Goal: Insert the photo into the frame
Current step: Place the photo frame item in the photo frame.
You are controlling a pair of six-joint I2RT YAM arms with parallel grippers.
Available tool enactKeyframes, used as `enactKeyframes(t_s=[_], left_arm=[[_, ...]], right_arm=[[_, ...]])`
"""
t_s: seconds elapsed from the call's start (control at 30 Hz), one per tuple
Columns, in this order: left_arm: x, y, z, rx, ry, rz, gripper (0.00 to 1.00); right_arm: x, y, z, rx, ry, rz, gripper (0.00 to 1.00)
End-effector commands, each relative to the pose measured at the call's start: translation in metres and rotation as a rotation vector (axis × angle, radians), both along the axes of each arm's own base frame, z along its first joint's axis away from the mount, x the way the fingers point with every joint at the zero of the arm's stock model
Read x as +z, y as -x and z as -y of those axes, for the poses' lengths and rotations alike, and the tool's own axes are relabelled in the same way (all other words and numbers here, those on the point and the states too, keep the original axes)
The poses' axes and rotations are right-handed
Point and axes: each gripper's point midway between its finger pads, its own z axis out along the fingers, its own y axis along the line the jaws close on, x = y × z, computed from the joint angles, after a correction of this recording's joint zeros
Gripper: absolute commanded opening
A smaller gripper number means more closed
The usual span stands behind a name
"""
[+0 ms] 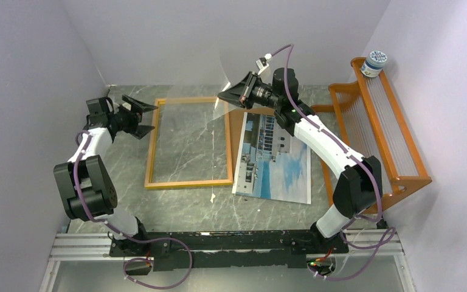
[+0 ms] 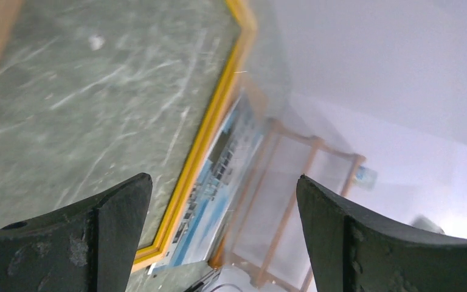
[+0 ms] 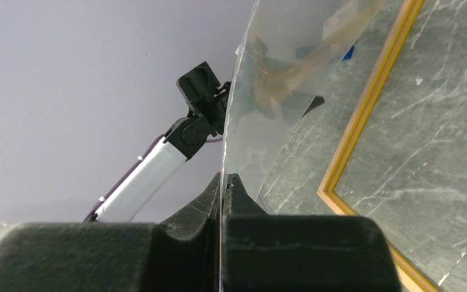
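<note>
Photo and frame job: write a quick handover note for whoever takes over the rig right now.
The left hand is open and empty, near the far left corner of the frame.
The right hand is shut on the edge of the clear pane, holding it up above the frame's right side.
The frame lies flat on the table, with marble showing through its opening.
The photo lies picture side up to the right of the frame, not in it.
Done: the pane is out of the frame.
Left: get the photo and pane into the frame.
</note>
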Motion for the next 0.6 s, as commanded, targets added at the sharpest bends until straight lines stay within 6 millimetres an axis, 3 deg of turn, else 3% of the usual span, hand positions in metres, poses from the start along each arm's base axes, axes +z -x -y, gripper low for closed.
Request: enactKeyframes(t_s=[0.0, 0.13, 0.23, 0.37, 0.57], left_arm=[[0.089, -0.017, 0.017, -0.128, 0.053, 0.348, 0.94], [0.086, -0.010, 0.029, -0.152, 0.191, 0.315, 0.91], [0.068, -0.003, 0.035, -0.154, 0.267, 0.191, 0.85], [0.044, 0.005, 0.024, -0.101, 0.112, 0.054, 0.88], [0.048, 0.009, 0.033, -0.108, 0.214, 0.049, 0.91]], right_arm=[[0.051, 0.018, 0.004, 0.034, -0.118, 0.114, 0.00], [0.056, 0.021, 0.004, 0.040, -0.143, 0.110, 0.00], [0.057, 0.022, 0.004, 0.046, -0.159, 0.099, 0.00], [0.059, 0.023, 0.005, 0.040, -0.172, 0.099, 0.00], [0.059, 0.025, 0.006, 0.044, -0.182, 0.092, 0.00]])
